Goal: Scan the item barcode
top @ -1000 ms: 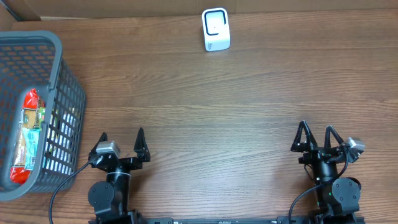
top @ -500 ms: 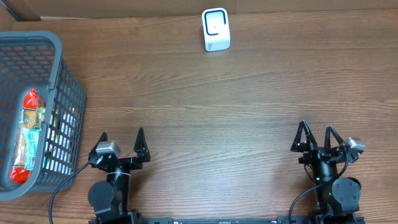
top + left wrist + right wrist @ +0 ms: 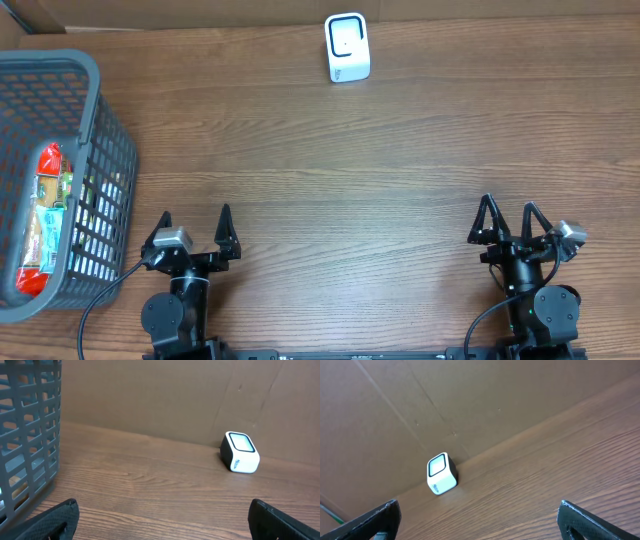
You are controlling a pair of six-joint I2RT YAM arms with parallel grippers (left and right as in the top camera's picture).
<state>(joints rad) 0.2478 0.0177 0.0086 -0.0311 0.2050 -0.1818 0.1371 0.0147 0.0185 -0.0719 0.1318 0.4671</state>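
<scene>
Wood-grain bench [image 3: 350, 160], cardboard wall [image 3: 150, 395] behind. White scanner [image 3: 347, 47] stands at the far edge, near centre. Grey basket [image 3: 95, 110] at left; red-ended snack packet [image 3: 45, 215] lies inside it. Left claw [image 3: 195, 214] spread wide, holding nothing, just beside the basket. Right claw [image 3: 508, 203] spread wide, holding nothing, well apart from the scanner.
</scene>
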